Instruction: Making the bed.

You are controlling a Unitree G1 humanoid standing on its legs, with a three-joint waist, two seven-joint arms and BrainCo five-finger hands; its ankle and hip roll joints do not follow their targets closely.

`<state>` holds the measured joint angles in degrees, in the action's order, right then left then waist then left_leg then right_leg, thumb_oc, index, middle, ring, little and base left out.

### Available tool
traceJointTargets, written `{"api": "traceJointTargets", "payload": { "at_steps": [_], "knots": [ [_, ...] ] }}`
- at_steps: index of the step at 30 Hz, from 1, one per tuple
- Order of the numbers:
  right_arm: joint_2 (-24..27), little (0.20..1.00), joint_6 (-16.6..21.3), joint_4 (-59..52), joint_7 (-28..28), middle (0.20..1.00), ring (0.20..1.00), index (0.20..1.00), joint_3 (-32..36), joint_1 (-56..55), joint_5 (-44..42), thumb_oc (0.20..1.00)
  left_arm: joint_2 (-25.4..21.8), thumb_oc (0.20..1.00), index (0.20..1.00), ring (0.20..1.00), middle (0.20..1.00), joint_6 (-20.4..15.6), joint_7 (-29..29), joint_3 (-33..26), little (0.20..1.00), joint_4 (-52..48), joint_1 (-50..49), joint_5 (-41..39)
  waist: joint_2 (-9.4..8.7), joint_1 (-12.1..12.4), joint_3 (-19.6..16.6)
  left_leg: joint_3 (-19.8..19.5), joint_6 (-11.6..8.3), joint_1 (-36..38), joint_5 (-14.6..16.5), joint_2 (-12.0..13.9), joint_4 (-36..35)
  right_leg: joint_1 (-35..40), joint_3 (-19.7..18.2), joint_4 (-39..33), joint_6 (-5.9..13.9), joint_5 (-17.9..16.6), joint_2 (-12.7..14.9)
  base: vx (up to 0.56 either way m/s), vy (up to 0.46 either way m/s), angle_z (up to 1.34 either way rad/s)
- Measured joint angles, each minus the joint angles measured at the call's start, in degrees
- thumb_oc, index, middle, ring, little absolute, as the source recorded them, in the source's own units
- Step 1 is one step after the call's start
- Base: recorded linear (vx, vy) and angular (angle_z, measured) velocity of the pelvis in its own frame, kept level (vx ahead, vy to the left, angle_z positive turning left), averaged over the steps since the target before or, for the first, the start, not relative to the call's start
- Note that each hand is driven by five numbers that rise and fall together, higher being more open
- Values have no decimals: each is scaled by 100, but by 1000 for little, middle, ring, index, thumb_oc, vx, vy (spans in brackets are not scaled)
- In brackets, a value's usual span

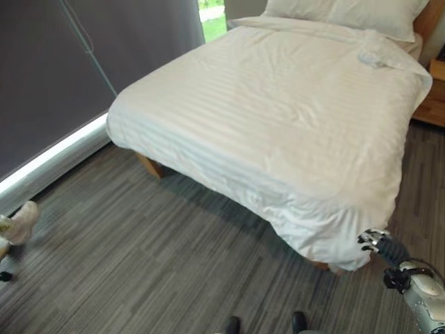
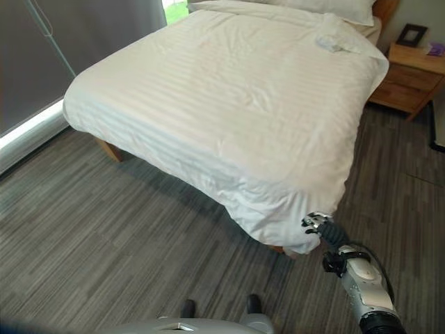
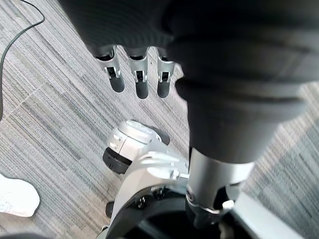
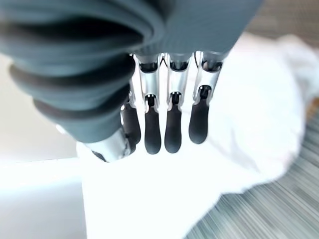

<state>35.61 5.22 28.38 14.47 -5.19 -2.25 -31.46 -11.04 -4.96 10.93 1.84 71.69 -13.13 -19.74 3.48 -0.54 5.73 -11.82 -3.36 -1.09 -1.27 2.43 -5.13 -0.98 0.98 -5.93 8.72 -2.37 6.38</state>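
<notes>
The bed (image 1: 278, 104) stands across the grey striped carpet (image 1: 139, 250), covered by a white striped duvet (image 2: 229, 104) that lies fairly smooth on top and hangs bunched and wrinkled at the near corner (image 2: 285, 226). From the head views the right hand (image 2: 318, 224) sits right at that drooping corner, its arm reaching in low from the lower right, but from up there you cannot make out how the fingers stand against the cloth. The right wrist view settles more: the fingers (image 4: 172, 124) hang partly bent and side by side, dark tips pointing down at the white fabric just past them, nothing curled around it; whether the tips actually touch the cloth I cannot tell. The right eye view takes in a wooden nightstand (image 2: 410, 76) beside the far side of the bed with a small dark frame (image 2: 411, 33) on it, while the left eye view catches a person's pale shoe (image 1: 21, 221) at the left edge of the floor. A pillow (image 1: 348, 14) lies at the head of the bed, and a small crumpled bit of white cloth (image 1: 375, 56) rests on the duvet near it. The left wrist view shows the left hand (image 3: 139, 74) hanging over the carpet, fingers straight and relaxed, holding nothing, with a white shoe (image 3: 15, 196) showing on the floor below it.
</notes>
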Motion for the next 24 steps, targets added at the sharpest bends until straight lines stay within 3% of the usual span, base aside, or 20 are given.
{"api": "traceJointTargets", "payload": {
  "at_steps": [3,4,5,6,10,14,19,24],
  "knots": [
    [210,200,-111,546,114,200,200,200,-465,758,-17,200,-1,1000,1000,1000,1000,-9,51,265,1000,-258,-103,-77,259,48,161,-8,-43,-164,-65,-31,66,-140,31,2,23,-33,35,-201,8,-3],
    [404,200,-195,1299,107,200,200,200,-1027,1767,-13,200,-44,1000,1000,1000,1000,-57,75,692,1000,-526,-145,-217,332,64,200,20,-49,-431,-70,-75,194,-388,1,-6,91,-150,68,-87,3,-18],
    [686,200,-238,1555,87,200,200,200,-1083,2381,-17,200,-20,1000,1000,1000,1000,-77,69,876,1000,-555,77,-246,448,80,413,-8,-67,-630,-106,-99,221,-586,2,15,77,-231,110,-74,-35,10],
    [996,200,-229,1585,73,200,200,200,-923,3237,-135,200,60,1000,1000,1000,1000,-123,69,936,1000,-805,141,-430,807,295,754,-97,-55,-846,-328,-132,94,-818,74,15,84,-326,156,-100,-54,23],
    [1050,200,-204,1786,81,200,200,200,-1124,4601,-531,200,210,1000,1000,1000,1000,-128,63,1085,1000,-863,184,-720,1017,613,967,-124,-67,-1293,-386,-134,73,-1289,28,27,58,-443,140,-46,-56,5],
    [1053,200,-180,2652,-37,200,200,200,-1444,5190,-611,200,186,1000,1000,1000,1000,-143,50,1176,1000,-1026,158,-940,936,722,1079,-101,-98,-1434,-441,-110,18,-1478,-14,32,63,-434,114,-32,-84,-6],
    [934,200,133,3450,-6,200,200,200,-1536,5552,-445,200,101,1000,1000,1000,1000,-121,-93,1467,1000,-1249,334,-1167,717,726,1299,-19,-132,-1517,-497,-156,24,-1591,-95,30,115,-423,164,-6,-69,-4],
    [868,200,286,3542,-18,200,200,200,-872,5542,-325,200,-93,1000,1000,1000,1000,-49,-175,1688,1000,-1547,403,-1165,750,707,1379,-19,-108,-1855,-490,-242,51,-2102,-172,364,124,-382,249,3,0,2]
  ]
}}
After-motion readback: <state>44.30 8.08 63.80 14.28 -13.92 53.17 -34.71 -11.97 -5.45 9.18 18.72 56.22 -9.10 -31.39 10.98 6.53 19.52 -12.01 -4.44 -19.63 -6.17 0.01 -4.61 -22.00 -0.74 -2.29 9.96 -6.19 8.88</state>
